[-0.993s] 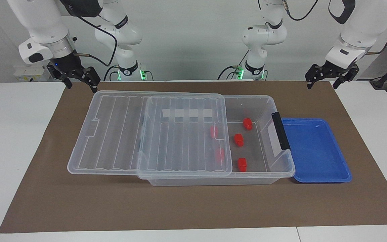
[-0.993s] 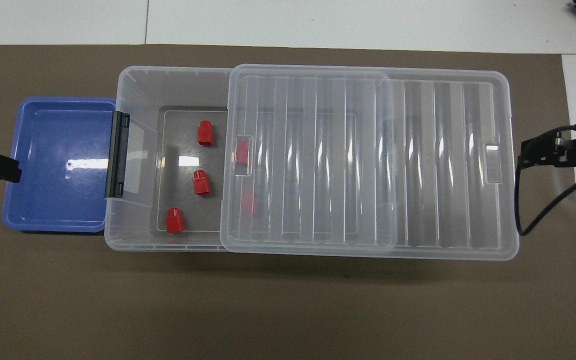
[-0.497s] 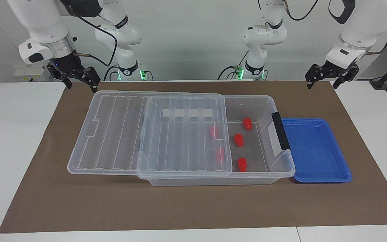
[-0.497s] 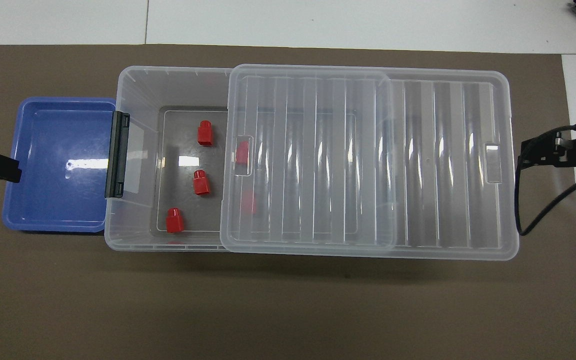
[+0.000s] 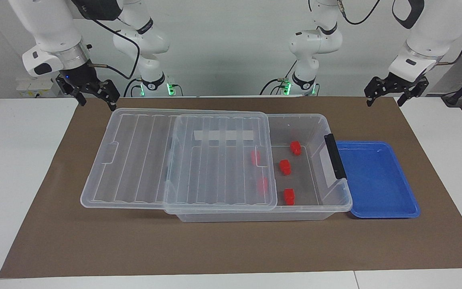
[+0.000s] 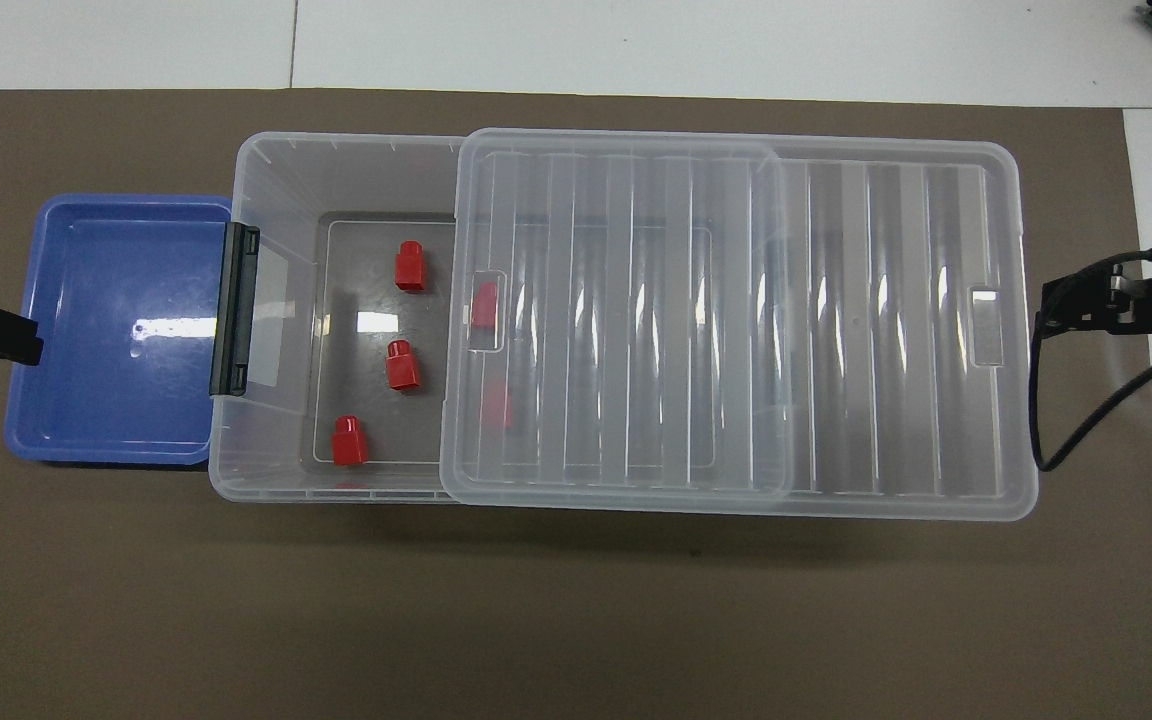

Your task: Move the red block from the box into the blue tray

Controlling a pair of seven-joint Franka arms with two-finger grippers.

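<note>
Closest to the robots, both tools hang in the air with nothing in them. The left gripper [image 5: 386,98] has its fingers spread and is raised above the left arm's end of the brown mat [image 5: 231,245]; from above it overlaps the outer rim of the blue tray [image 6: 116,215]. The right gripper [image 5: 96,98], also spread, waits above the right arm's end of the mat, just off the overhanging end of the lid [image 5: 146,156]. Below them the box [image 5: 307,120] lies with its long axis running from one arm's end of the table to the other. Its lid is slid toward the right arm, so only the end toward the left arm is open. Three blocks stand uncovered on the floor there. The red block [image 5: 295,147] nearest the robots is the likeliest pick, with a middle block [image 5: 285,167] and a farthest block [image 5: 289,196] lined up after it, and two covered blocks [image 5: 256,157] under the lid's edge. The tray touches the box at the black latch [image 5: 335,156], so opening and tray both lie toward the left arm. The left gripper is judged much the better placed: it would come down and inward past the latch, then make a short carry back.
</note>
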